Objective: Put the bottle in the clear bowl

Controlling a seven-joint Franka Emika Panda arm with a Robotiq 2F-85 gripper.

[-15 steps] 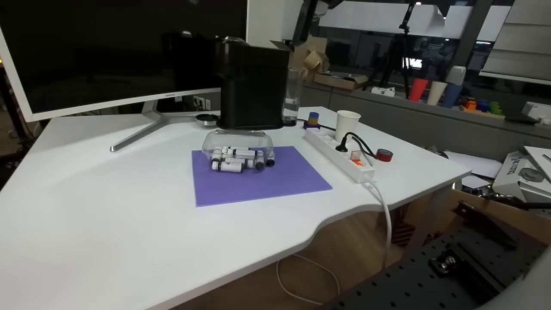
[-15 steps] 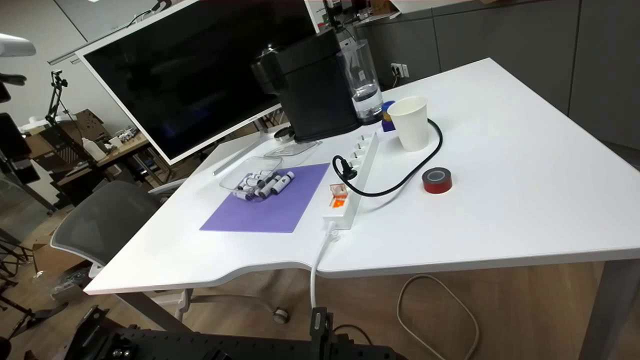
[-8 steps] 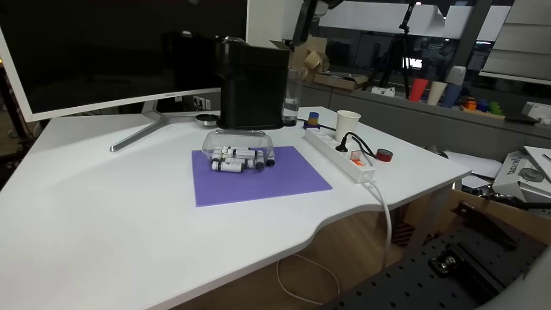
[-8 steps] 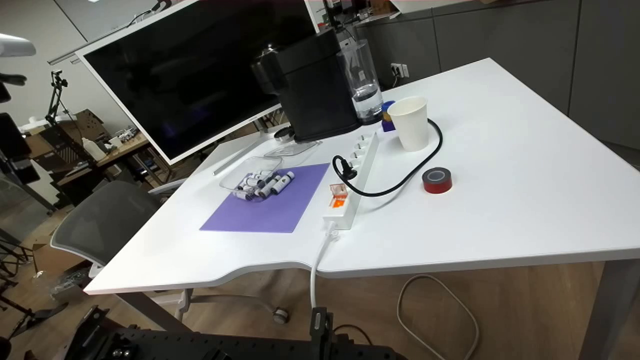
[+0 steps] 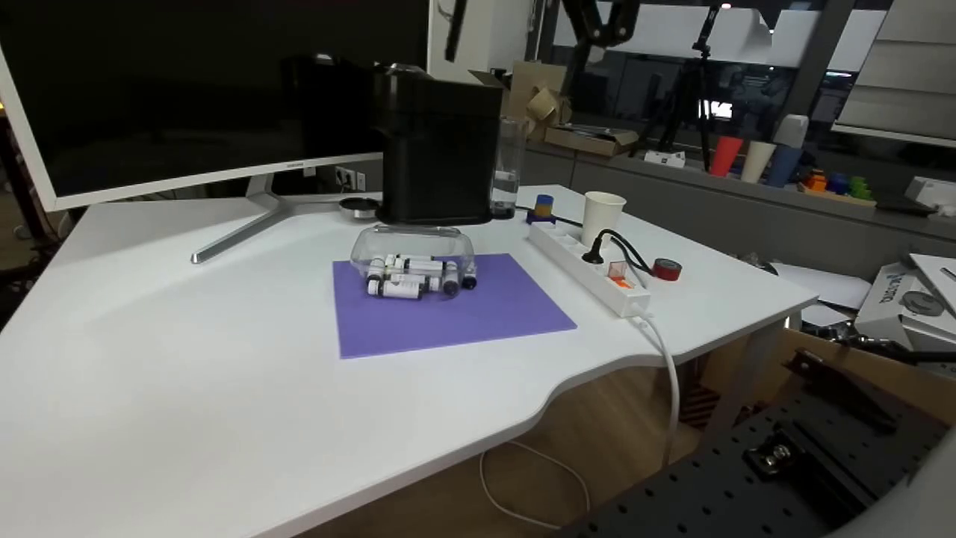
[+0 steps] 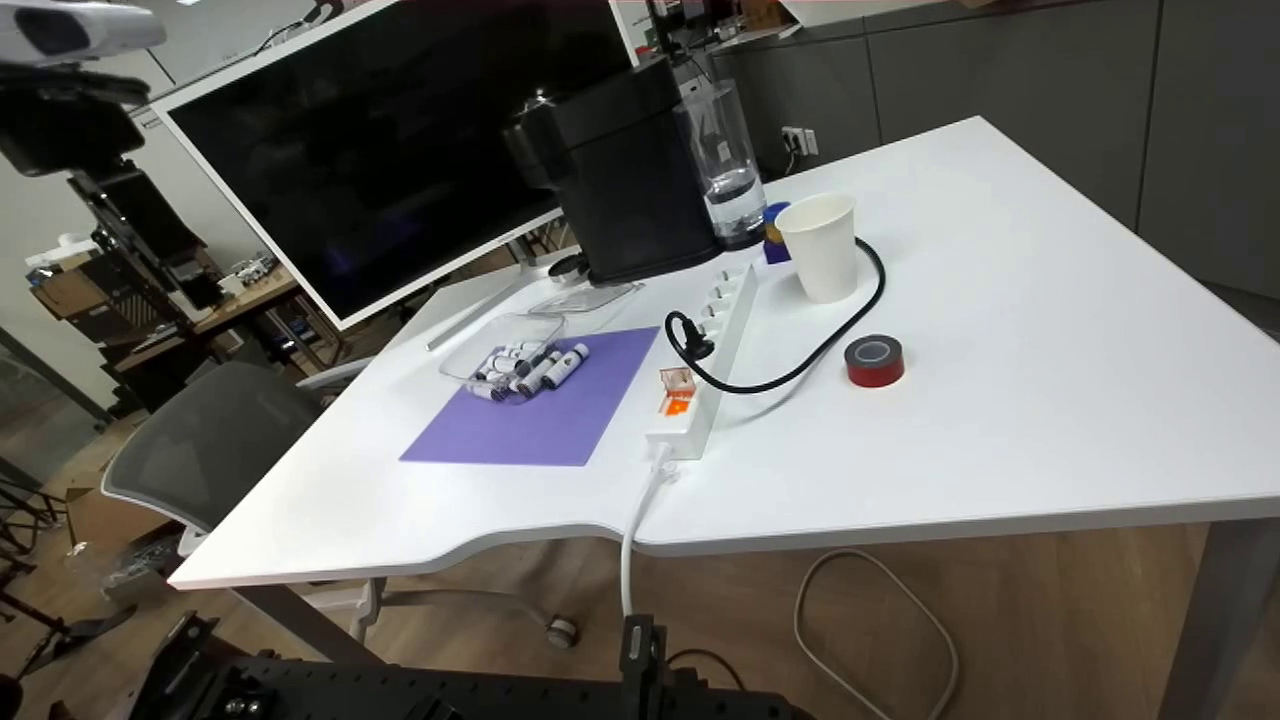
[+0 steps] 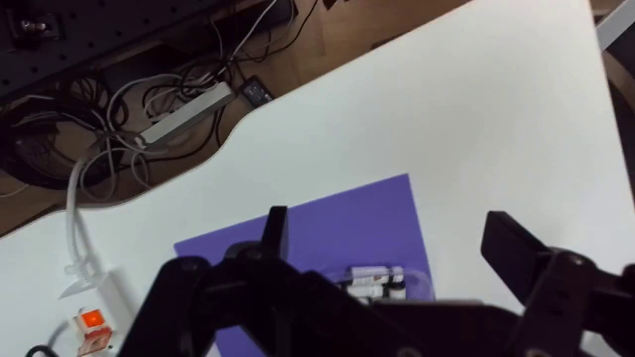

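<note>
A clear bowl (image 5: pixel 411 240) stands on a purple mat (image 5: pixel 455 329), also visible in an exterior view (image 6: pixel 478 348). Several small bottles (image 5: pixel 399 289) with white labels lie heaped at the bowl. Some show through its clear wall; I cannot tell whether those at its edge (image 6: pixel 565 366) lie inside or outside. My gripper (image 7: pixel 384 235) is open and empty, high above the table. In the wrist view the bottles (image 7: pixel 374 275) show between and below the fingers, and the gripper's body hides much of the bowl. Its fingers show at the top of an exterior view (image 5: pixel 515 63).
A black machine (image 5: pixel 441 153) with a water tank (image 6: pixel 735 190) stands behind the bowl, by a large monitor (image 5: pixel 187 90). A clear lid (image 6: pixel 590 297) lies behind the bowl. A white power strip (image 6: pixel 705 380), paper cup (image 6: pixel 822 255) and red tape roll (image 6: pixel 875 362) are beside the mat.
The arm has moved further into both exterior views, rightward in one of them, and both fingers now show apart. The bowl, bottles and mat have not moved.
</note>
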